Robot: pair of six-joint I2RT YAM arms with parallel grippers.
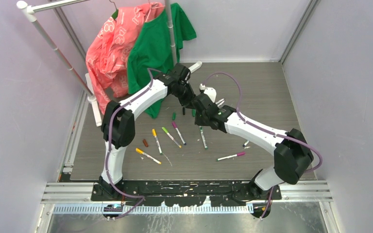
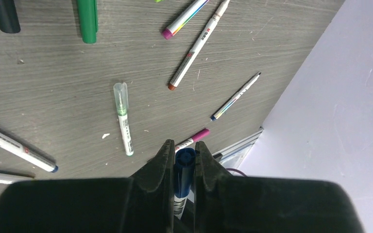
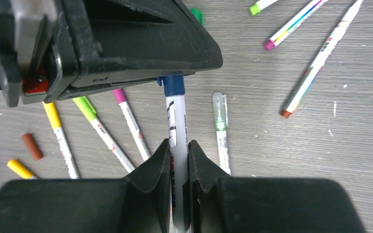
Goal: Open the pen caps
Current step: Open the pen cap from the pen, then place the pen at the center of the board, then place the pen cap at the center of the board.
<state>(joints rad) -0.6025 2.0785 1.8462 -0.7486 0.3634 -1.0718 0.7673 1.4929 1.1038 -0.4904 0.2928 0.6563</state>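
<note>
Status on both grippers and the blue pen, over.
Left gripper shut on blue cap. Right gripper shut on pen barrel. Cap not yet off. Loose pens below, clear of both.

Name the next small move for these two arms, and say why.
The left pincer is shut on the blue cap, the right pincer is shut on the white barrel, and the cap looks seated, not yet off. So probably: pull the two pincers straight apart along the barrel.
</note>
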